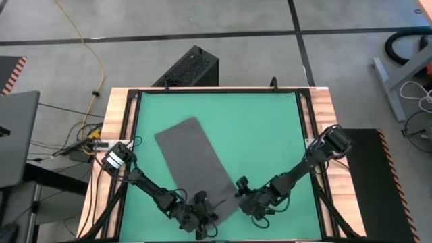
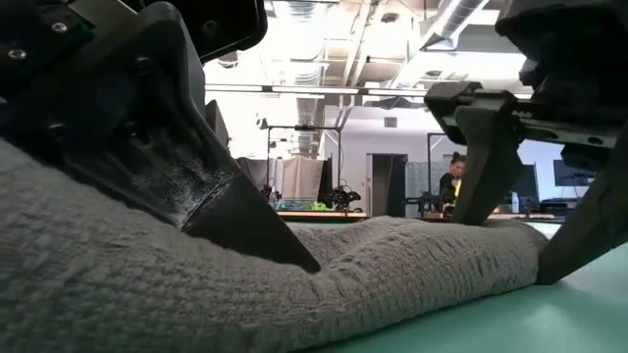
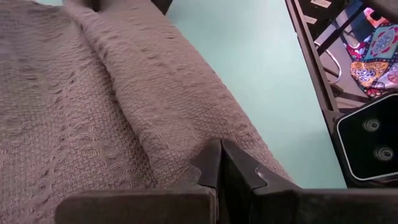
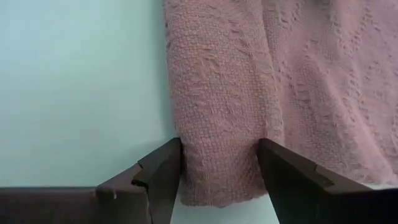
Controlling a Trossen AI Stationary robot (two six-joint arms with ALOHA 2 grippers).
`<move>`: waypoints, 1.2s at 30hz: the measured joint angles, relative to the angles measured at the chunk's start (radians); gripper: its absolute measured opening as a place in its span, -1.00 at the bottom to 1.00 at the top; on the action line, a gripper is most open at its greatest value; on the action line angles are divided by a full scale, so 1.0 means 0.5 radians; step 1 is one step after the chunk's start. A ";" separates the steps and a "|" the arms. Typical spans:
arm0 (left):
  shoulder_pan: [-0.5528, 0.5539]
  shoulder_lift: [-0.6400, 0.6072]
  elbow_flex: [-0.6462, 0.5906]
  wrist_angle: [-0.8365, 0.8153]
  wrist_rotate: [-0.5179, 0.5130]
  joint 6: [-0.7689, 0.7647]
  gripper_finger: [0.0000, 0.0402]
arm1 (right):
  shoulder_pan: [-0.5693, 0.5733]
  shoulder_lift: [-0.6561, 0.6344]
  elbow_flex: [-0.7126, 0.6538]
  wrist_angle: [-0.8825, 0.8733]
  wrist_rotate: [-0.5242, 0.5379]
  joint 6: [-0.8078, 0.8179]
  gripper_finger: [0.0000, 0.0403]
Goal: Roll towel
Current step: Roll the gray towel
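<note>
The high view looks straight down from well above, taking in the whole green mat, its wooden table and floor all round, while the low view sits at mat level, pressed close against the towel, and faces level across it into the room behind. Each wrist view looks forward past its own fingers from very near: the left gripper over towel and mat, the right gripper at the towel's end; all four views share that near end of the towel
</note>
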 joint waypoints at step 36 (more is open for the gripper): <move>0.021 -0.243 -0.002 -0.029 -0.316 0.421 -1.00 | -0.907 0.014 0.075 -0.205 -2.222 1.059 -0.81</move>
